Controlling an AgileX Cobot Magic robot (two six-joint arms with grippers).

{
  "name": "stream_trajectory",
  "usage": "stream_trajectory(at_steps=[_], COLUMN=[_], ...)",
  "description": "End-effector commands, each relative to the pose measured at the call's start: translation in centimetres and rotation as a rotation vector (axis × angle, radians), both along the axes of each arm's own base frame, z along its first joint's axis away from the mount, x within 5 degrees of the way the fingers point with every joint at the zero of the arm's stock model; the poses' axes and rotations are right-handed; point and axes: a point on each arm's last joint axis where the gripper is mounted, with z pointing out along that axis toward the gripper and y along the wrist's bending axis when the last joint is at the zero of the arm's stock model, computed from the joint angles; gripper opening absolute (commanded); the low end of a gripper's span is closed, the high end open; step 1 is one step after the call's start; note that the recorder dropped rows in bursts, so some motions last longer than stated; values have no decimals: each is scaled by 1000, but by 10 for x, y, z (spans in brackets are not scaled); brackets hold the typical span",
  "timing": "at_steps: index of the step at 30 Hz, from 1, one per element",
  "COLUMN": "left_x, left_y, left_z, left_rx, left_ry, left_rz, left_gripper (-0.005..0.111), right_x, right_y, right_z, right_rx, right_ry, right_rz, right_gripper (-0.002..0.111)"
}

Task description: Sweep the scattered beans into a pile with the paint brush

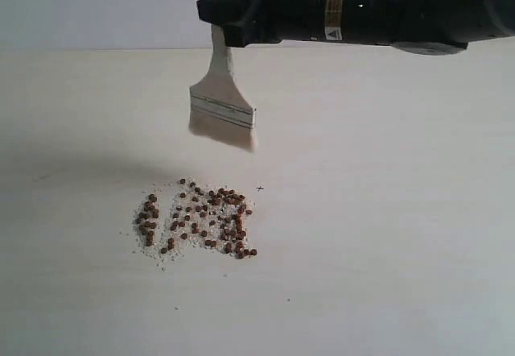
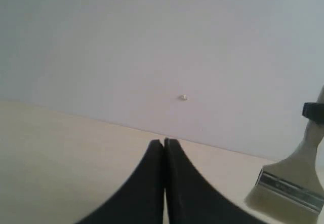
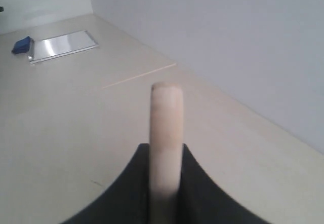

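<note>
The reddish-brown beans [image 1: 197, 220] lie in a loose patch mingled with white crumbs on the pale table [image 1: 386, 235]. Above and behind them hangs the paint brush [image 1: 224, 114], bristles down and clear of the table. My right gripper [image 1: 219, 11] reaches in from the right and is shut on its white handle [image 3: 166, 133]. The brush's ferrule and bristles also show in the left wrist view [image 2: 288, 191]. My left gripper [image 2: 164, 144] is shut with nothing between its fingers, high over the table and to the left of the brush.
A flat silver plate [image 3: 63, 45] with a small blue object [image 3: 22, 45] beside it lies far off on the table. A pale wall [image 1: 96, 6] rises behind the table.
</note>
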Motion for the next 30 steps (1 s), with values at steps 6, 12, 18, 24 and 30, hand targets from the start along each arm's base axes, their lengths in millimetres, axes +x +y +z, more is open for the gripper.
stream_trajectory(at_steps=[6, 12, 18, 24, 30], left_x=[-1, -1, -1, -1, -1], left_y=[0, 0, 0, 0, 0], left_z=[-1, -1, -1, -1, -1], left_rx=[-8, -8, -8, -8, -8], left_ry=[-3, -3, -3, -3, -3], left_rz=[-7, -7, -7, -7, -7], left_gripper=[0, 0, 0, 0, 0], right_x=[-60, -104, -138, -157, -167], right_y=[-33, -52, -58, -39, -20], right_z=[34, 38, 10, 3, -4], right_rx=[87, 163, 219, 190, 196], right_ry=[-74, -83, -49, -59, -27], right_rz=[-128, -142, -124, -38, 4], right_gripper=[0, 0, 0, 0, 0])
